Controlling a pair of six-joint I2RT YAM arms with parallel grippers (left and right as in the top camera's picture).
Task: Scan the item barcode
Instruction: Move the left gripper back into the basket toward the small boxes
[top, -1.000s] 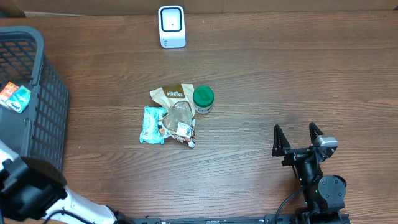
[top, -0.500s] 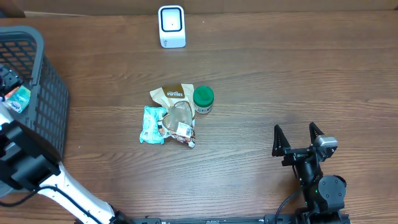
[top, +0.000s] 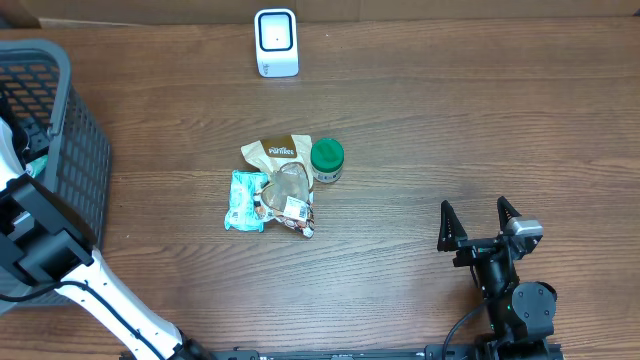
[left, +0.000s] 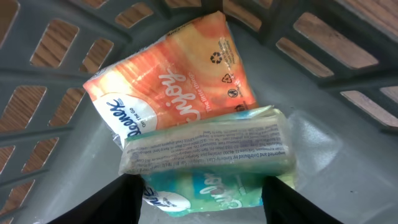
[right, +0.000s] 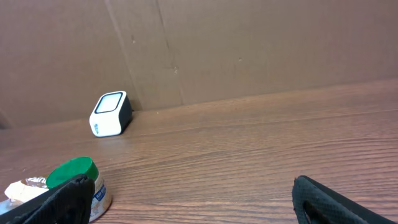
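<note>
Lying on the floor of the basket (top: 70, 140), at the table's left edge, is a teal packet (left: 205, 152). It rests partly over an orange packet (left: 168, 81), with a panel of fine print facing up. No barcode can be made out on that face.

The left gripper (left: 205, 190) is down inside the basket with one finger on either side of the teal packet. The fingers stand apart at about the packet's width. Whether they are pinching it or only flanking it cannot be told.

The scanner (top: 277, 42) stands at the far edge of the table (top: 450, 120), well apart from the basket. A pile of packets (top: 272, 185) and a green-lidded jar (top: 327, 158) lie mid-table. The right gripper (top: 480, 222) rests at the near right, spread wide and empty.

Assessment: early stage. Pick-up is unconfirmed. The lift, the carry and presenting the barcode to the scanner all remain.
</note>
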